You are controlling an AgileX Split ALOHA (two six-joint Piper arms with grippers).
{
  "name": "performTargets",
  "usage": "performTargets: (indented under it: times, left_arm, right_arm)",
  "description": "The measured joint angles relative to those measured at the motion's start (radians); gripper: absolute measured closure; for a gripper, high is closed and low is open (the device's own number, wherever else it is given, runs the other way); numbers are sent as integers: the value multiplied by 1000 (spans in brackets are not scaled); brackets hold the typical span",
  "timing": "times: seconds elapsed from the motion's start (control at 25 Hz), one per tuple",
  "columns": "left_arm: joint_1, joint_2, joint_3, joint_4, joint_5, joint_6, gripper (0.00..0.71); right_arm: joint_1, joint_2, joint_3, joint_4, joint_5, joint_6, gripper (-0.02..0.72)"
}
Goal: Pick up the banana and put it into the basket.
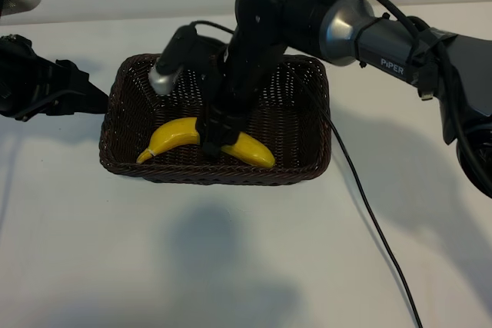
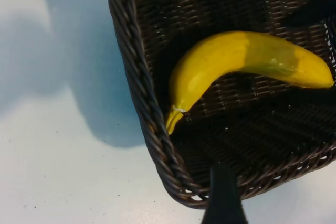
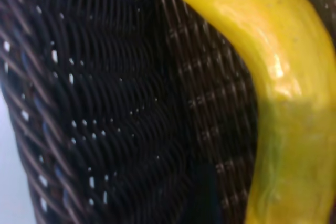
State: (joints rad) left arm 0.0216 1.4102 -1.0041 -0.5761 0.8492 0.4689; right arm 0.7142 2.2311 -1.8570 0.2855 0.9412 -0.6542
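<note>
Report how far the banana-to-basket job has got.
Done: the banana lies inside the basket. Now: the right end effector is down over its middle, jaws open. Left: lift that arm clear. The left end effector waits beside the basket.

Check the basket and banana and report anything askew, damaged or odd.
Nothing stands out. The banana lies whole on the floor of the basket, near its front wall, with the right gripper down over its middle. The basket sits flat on the table, its weave intact. The left gripper is parked beside the basket.
</note>
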Motion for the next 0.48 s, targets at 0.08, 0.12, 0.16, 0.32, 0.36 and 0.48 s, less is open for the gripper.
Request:
performTargets:
  times: [0.08, 0.12, 0.16, 0.32, 0.36, 0.48]
  left_arm:
    - [0, 0, 0, 0, 0, 1, 172]
    - [0, 0, 0, 0, 0, 1, 172]
    - [0, 0, 0, 0, 0, 1, 172]
    - [0, 0, 0, 0, 0, 2, 172]
    - [0, 0, 0, 0, 0, 3, 172]
    - [0, 0, 0, 0, 0, 11, 172]
  right_arm:
    - [0, 0, -47, -24, 27, 31, 96]
    - [0, 0, -73, -40, 39, 44, 97]
    - [0, 0, -98, -57, 56, 60, 98]
    - [0, 0, -176, -125, 130, 118, 98]
    - [0, 0, -193, -141, 148, 132, 98]
    - [0, 0, -220, -183, 198, 162, 98]
